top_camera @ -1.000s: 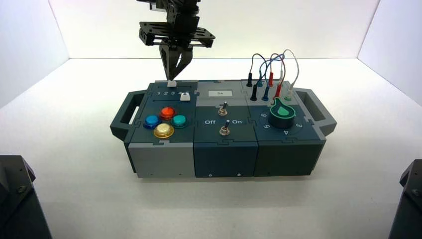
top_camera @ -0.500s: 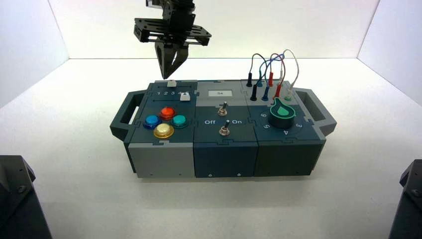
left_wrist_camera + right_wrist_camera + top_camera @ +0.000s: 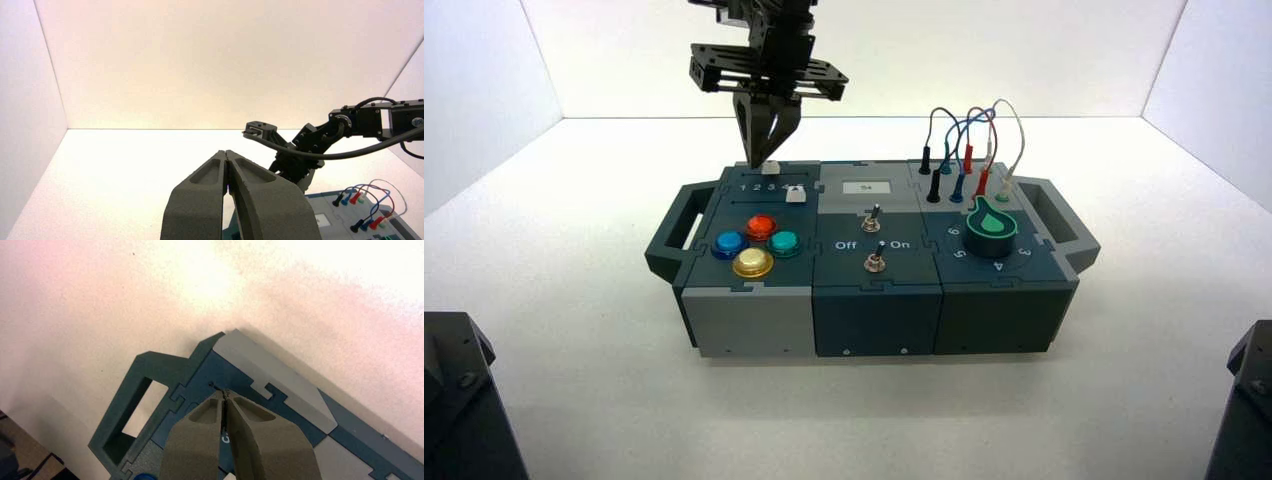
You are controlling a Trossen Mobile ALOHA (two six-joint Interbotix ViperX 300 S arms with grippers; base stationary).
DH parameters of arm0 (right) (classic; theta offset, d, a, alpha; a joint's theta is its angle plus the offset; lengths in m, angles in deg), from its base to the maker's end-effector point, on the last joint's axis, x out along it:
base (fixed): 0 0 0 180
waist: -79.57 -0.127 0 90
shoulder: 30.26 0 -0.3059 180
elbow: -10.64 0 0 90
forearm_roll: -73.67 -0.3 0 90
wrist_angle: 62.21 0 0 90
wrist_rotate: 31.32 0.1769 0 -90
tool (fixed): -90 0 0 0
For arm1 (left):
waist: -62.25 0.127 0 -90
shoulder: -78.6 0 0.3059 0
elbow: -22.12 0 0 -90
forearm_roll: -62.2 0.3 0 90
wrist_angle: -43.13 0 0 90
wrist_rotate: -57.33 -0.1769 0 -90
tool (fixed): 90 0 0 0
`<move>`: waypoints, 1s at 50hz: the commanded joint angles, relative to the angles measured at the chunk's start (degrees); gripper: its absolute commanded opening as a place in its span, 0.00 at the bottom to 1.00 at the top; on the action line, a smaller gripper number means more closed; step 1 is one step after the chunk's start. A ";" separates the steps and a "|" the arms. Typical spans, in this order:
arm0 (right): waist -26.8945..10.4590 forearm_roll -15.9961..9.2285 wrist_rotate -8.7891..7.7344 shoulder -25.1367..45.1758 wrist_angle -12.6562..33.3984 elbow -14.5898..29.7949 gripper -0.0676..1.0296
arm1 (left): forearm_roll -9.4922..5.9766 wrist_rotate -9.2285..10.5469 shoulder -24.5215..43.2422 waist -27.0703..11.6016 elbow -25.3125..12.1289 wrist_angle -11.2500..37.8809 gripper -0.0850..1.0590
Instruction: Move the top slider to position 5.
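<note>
The top slider point(image 3: 771, 167) is sitting at the back edge of the box point(image 3: 864, 300), upper left of centre in the high view, just above the printed row of digits; its twin white knob point(image 3: 796, 195) is lying a little lower and to the right of it. The right gripper point(image 3: 762, 160) is hanging just above and beside the top slider, its jaws pressed together with nothing between them. The knob is looking light, hard and smooth, probably running stiffly on one straight track; a sideways push against its flank with the closed tips should serve better than a pinch, since it is offering little to hold. Position 5 is hard to make out; the row's last digit is lost behind the twin knob, and the right wrist view is hiding the slider under its own jaws. The left gripper point(image 3: 227, 172) is waiting with jaws pressed together, off the box; the counter point(image 3: 574, 330) is showing pale around it.
</note>
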 commanded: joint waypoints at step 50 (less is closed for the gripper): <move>0.79 1.14 0.44 -1.93 -0.62 -1.93 0.04 | 0.09 -0.09 0.62 0.09 -0.97 -0.62 0.05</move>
